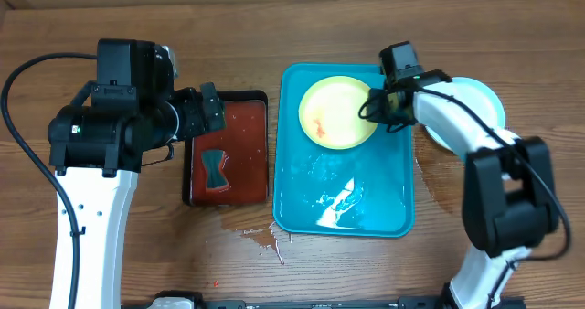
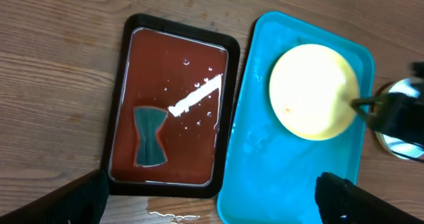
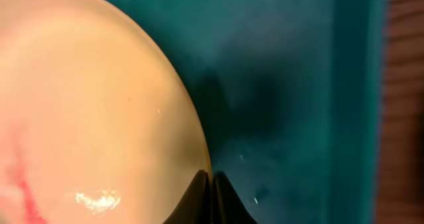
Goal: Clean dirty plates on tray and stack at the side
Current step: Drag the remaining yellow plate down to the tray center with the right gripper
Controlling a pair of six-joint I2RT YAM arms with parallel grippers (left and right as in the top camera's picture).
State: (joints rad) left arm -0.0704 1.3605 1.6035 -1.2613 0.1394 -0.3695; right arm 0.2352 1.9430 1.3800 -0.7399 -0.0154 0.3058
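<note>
A wood-grain table [image 1: 274, 16] fills the overhead view, with a wet patch [image 1: 263, 238] at 6 o'clock from the dark red tray [image 1: 251, 186]. That black-rimmed tray holds a teal bow-tie sponge [image 1: 215, 169] and lies at 9 o'clock from the turquoise tray [image 1: 384, 213], whose lower half is bare and glistens with water.

The yellow-green plate [image 1: 336, 111] lies flat in the turquoise tray's 12 o'clock end, with a red smear [image 1: 318, 126] toward its 8 o'clock side. The right gripper [image 3: 211, 187] is at the plate's 3 o'clock rim, its fingers pressed together on that edge in the wrist view. A pale blue plate [image 1: 484, 97] rests on the table at 3 o'clock from the tray, partly hidden by the arm.

The left gripper [image 1: 208, 108] hangs over the dark red tray's 12 o'clock end with its fingers spread wide and nothing between them.

The plate looks like light, stiff plastic, unlikely to break but probably slick when wet. A thin rim pinch gives little purchase, so it could pivot or slide out if lifted quickly. Taking the raised rim squarely, clear of the smear, seems safest.
</note>
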